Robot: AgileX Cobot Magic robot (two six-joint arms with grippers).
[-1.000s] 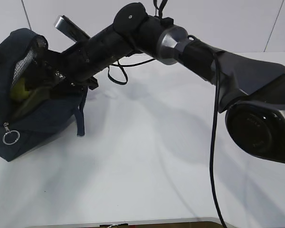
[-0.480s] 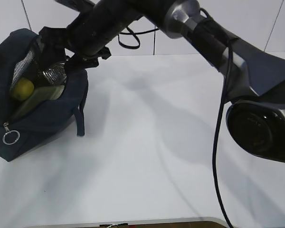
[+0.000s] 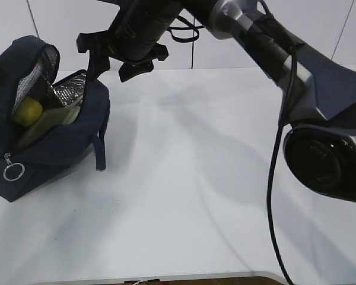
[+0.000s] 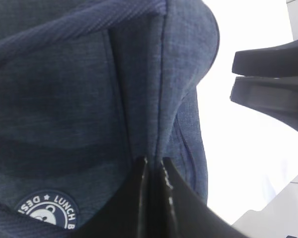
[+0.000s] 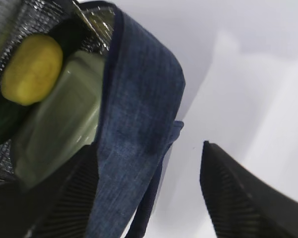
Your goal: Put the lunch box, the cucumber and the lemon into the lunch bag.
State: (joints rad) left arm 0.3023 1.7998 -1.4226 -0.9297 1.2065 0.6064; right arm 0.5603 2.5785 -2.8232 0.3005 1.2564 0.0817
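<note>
Here, all 3 items sit inside the lunch bag (image 3: 47, 142) while the right gripper (image 3: 121, 56) hangs above its mouth, jaws spread and empty.

The lemon (image 5: 32, 68) rests beside the lunch box (image 5: 64, 119), touching the dark cucumber (image 5: 1, 124) against the foil lining. The left gripper (image 4: 154, 166) is pinched closed on the bag's fabric. To finish well, I judge the right arm should go down and close on the bag's rim without snagging the handles (image 3: 99, 155).
</note>
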